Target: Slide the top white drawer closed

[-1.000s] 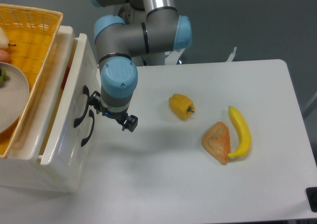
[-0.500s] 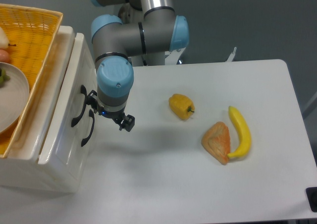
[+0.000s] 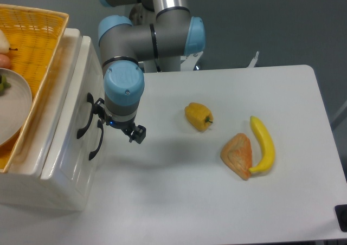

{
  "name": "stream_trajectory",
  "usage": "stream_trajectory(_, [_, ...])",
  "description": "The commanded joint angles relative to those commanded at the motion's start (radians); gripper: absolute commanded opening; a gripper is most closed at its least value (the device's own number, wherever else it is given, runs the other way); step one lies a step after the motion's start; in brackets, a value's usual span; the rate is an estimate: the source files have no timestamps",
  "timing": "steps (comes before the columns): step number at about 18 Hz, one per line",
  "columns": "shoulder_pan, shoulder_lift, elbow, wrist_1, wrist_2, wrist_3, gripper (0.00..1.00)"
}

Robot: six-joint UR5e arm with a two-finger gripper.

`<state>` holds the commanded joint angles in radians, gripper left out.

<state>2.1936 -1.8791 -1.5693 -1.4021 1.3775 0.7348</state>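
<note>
The top white drawer [image 3: 75, 90] is at the left edge of the table. Its flat front panel carries a black curved handle [image 3: 82, 120], and it stands only slightly out from the cabinet. My gripper [image 3: 118, 120] points down right beside the front panel. Its left finger [image 3: 97, 105] is at the handle, and I cannot tell whether they touch. The fingers are spread and hold nothing. My wrist hides part of the gripper from above.
The lower white drawer front [image 3: 87, 172] has its own black handle [image 3: 97, 140]. A yellow wicker basket [image 3: 32, 39] with a plate [image 3: 13, 109] sits on top of the cabinet. A yellow pepper [image 3: 198, 116], an orange pastry [image 3: 238, 155] and a banana [image 3: 263, 144] lie on the table to the right.
My gripper has moved left against the drawer front. The top drawer has slid left, further into the cabinet.
</note>
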Motion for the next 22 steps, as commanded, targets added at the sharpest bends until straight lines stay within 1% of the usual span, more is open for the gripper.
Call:
stream_trajectory(4, [0.014, 0.003, 0.002, 0.002, 0.005, 0.009, 1.0])
stream_trajectory(6, [0.035, 0.005, 0.009, 0.002, 0.008, 0.014, 1.0])
stream_trajectory(8, [0.057, 0.02, 0.009, 0.005, 0.021, 0.032, 1.0])
stream_trajectory(10, [0.077, 0.025, 0.012, 0.002, 0.058, 0.092, 1.0])
stream_trajectory(12, [0.104, 0.029, 0.012, 0.002, 0.072, 0.139, 1.0])
stream_trajectory(14, [0.144, 0.057, 0.009, -0.003, 0.074, 0.188, 1.0])
stream_trajectory(16, [0.169, 0.072, 0.0, -0.005, 0.081, 0.25, 1.0])
stream_trajectory(17, [0.182, 0.08, -0.003, -0.006, 0.104, 0.277, 1.0])
stream_trajectory(20, [0.187, 0.09, 0.0, -0.008, 0.199, 0.331, 1.0])
stream_trajectory(22, [0.207, 0.095, 0.0, -0.008, 0.215, 0.336, 1.0])
